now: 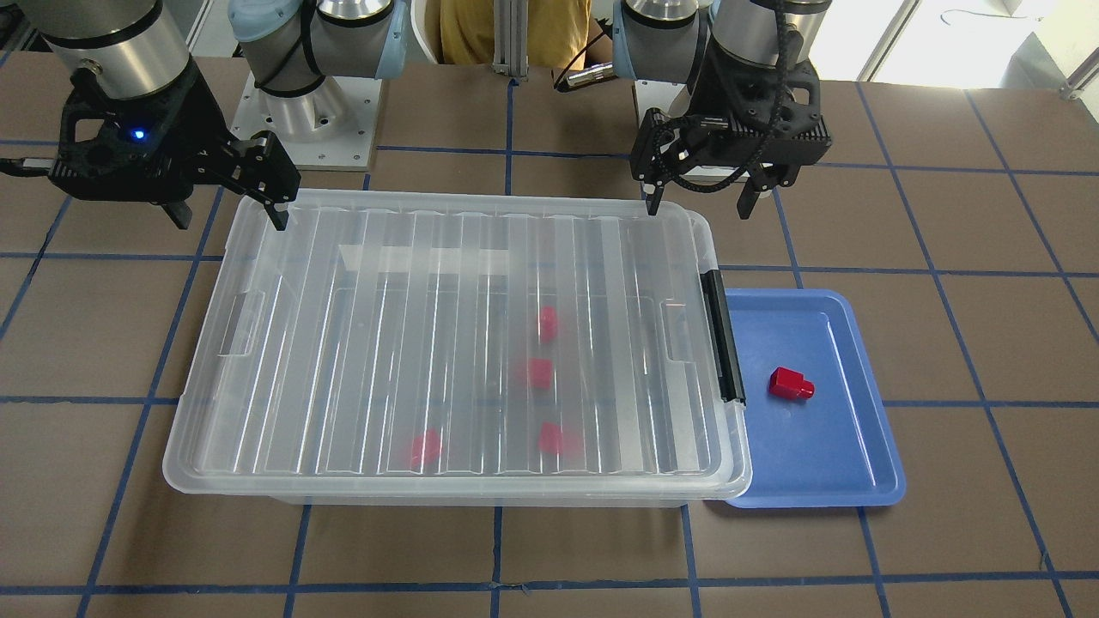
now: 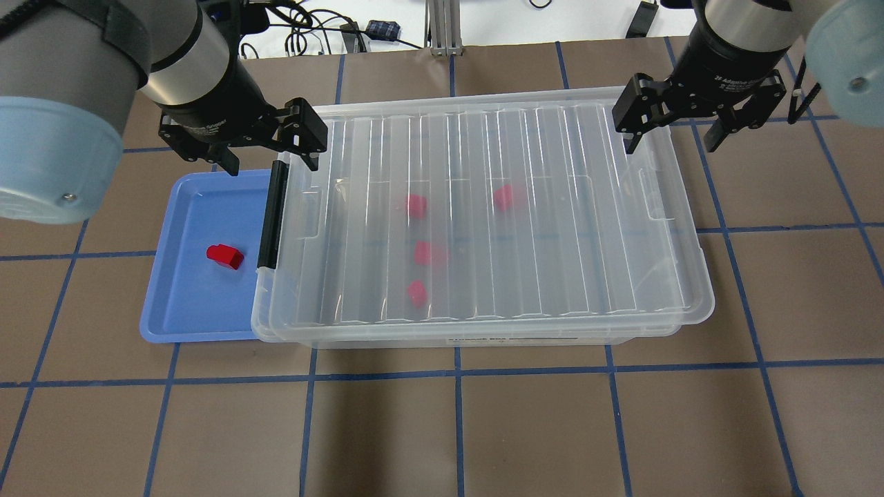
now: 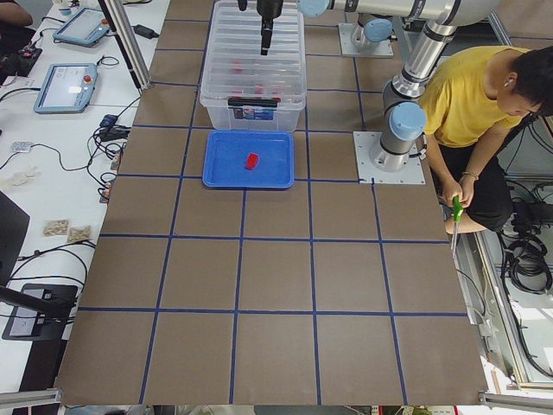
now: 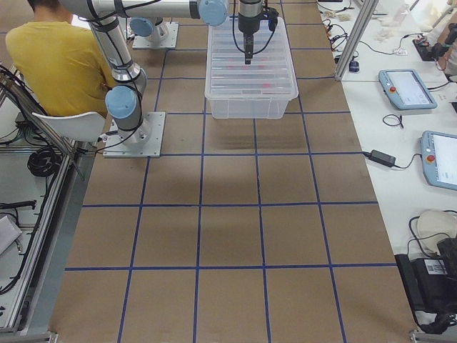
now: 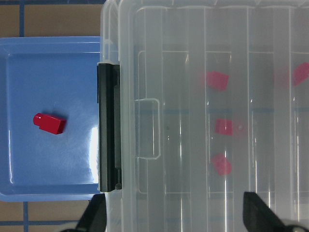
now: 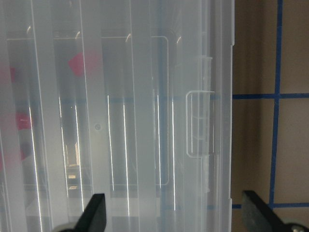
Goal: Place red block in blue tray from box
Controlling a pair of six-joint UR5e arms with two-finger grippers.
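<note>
One red block [image 1: 790,383] lies alone in the blue tray [image 1: 850,463], and also shows in the overhead view [image 2: 225,256] and the left wrist view [image 5: 49,123]. The box [image 1: 343,386] has its ribbed lid on, and its black latch bar [image 1: 723,335] is beside the tray. Several more red blocks [image 1: 538,372] show blurred through the lid. My left gripper [image 2: 271,160] is open and empty above the latch end. My right gripper [image 2: 670,141] is open and empty above the box's opposite end.
The tray [image 2: 173,304] touches the box's latch end. The arm bases [image 1: 313,112] stand behind the box. A person in a yellow shirt [image 3: 471,95] sits behind the robot. Tablets and cables [image 4: 407,89] lie on side benches.
</note>
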